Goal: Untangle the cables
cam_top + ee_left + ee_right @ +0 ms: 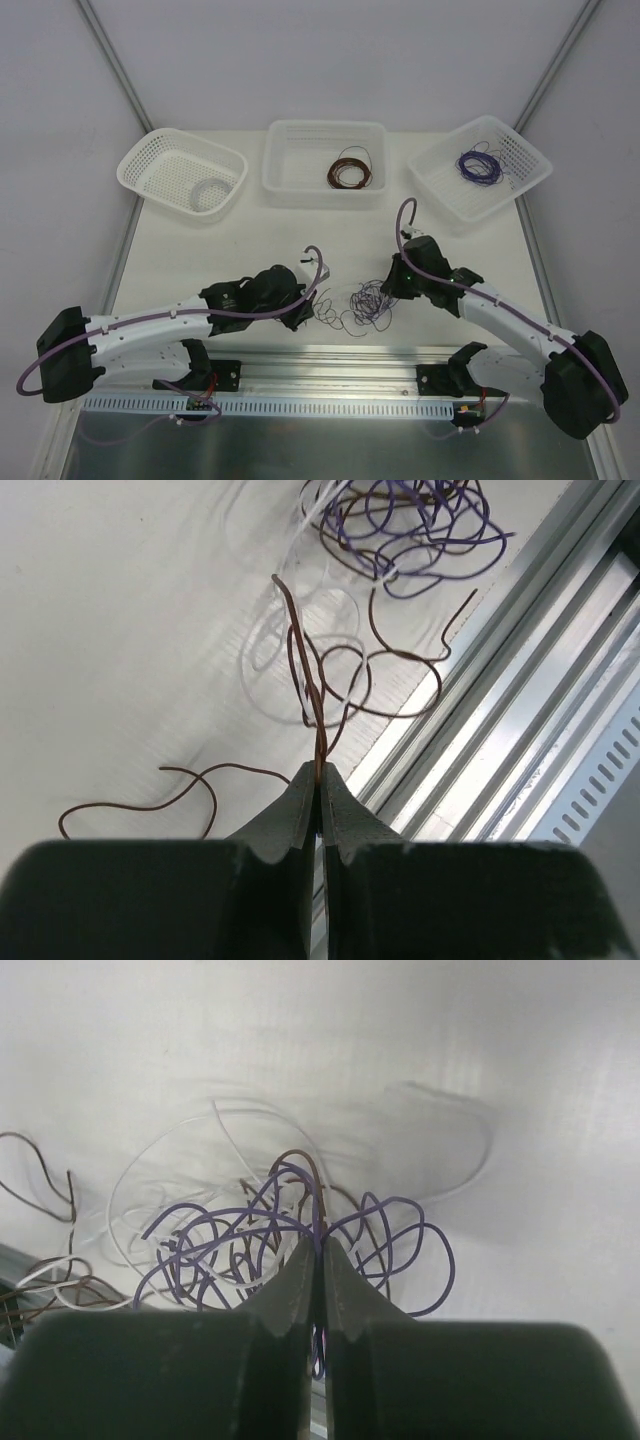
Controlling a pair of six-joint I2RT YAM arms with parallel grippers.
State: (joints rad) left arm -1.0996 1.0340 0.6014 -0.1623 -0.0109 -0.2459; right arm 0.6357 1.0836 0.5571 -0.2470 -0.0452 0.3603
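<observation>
Two grippers flank the cables point(362, 305) at lower centre of the top view: left gripper point(305, 310) and right gripper point(393, 292). Left wrist view: jaws pinched tight on a brown strand point(318, 705) rising mid-frame. Right wrist view: jaws clamped together on purple loops point(400, 1222) at centre. Both grips look made; next, I judge, comes a slow pull apart, watching for tightening knots.
</observation>
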